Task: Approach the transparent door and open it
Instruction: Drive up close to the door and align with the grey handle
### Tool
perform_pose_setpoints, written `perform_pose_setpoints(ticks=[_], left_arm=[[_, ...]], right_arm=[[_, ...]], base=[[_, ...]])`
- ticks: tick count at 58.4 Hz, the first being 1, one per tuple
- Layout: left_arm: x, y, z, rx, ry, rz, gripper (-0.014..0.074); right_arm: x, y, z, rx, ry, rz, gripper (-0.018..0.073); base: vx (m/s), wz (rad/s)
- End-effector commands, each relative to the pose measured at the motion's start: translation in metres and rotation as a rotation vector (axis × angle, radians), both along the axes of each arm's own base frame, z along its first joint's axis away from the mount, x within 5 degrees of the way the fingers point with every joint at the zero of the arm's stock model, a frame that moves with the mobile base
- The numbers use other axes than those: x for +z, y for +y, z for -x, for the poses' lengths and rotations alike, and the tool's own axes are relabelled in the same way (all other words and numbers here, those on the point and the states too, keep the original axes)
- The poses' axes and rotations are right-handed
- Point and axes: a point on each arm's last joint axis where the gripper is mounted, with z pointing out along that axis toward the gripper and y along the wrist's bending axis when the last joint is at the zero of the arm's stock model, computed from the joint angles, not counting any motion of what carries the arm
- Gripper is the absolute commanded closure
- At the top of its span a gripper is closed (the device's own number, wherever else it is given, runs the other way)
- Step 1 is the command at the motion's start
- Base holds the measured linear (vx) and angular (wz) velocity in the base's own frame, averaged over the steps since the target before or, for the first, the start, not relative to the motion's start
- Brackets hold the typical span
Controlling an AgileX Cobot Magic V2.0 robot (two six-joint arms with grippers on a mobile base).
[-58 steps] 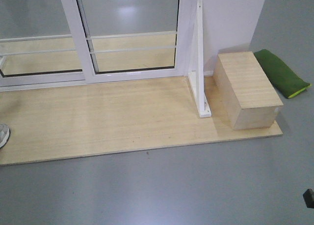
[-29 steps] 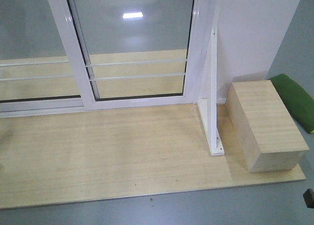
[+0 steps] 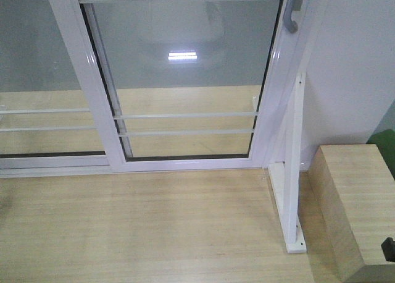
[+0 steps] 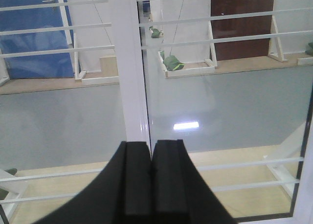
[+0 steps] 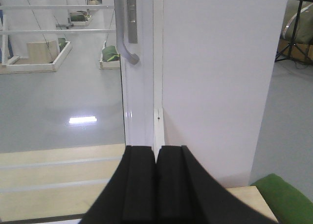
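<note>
The transparent door (image 3: 185, 73) fills the middle of the front view, clear glass in a glossy white frame with thin white bars low down. Its curved grey handle (image 3: 294, 11) shows at the top right, on the right stile, and again in the right wrist view as the handle (image 5: 128, 35). My right gripper (image 5: 156, 148) is shut and empty, well below the handle and in line with the stile. My left gripper (image 4: 150, 145) is shut and empty too, facing the white stile (image 4: 129, 77) between the two glass panels.
A handle-less glass panel (image 3: 37, 67) stands left of the door. A slanted white support post (image 3: 293, 172) rises from the wooden platform (image 3: 142, 227) on the right, beside a white wall (image 3: 352, 73). A wooden box (image 3: 355, 196) sits at the right, with a green cushion (image 5: 286, 199) beyond it.
The view has closed in on the door: the grey floor has left the frame, the glass fills more of it, and the handle has come into view at the top right.
</note>
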Motion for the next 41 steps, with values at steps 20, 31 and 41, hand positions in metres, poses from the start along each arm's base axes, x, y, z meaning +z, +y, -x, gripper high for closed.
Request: perform_pose_setpoints(ticks=[20, 31, 41], left_arm=[[-0.0021, -0.0011, -0.0021, -0.013, -0.039, 0.007, 0.0602], [-0.0021, -0.0011, -0.0021, -0.013, -0.039, 0.007, 0.0602], [-0.0021, -0.0011, -0.0021, -0.013, -0.039, 0.007, 0.0602]], right_arm=[[0.0038, 0.0000, -0.0003, -0.001, -0.081, 0.019, 0.0567], [0.0038, 0.0000, -0.0003, -0.001, -0.081, 0.019, 0.0567], [0.0038, 0.0000, -0.0003, -0.001, -0.081, 0.019, 0.0567]], base=[[0.30, 0.05], [0.17, 0.04], [0.13, 0.06]])
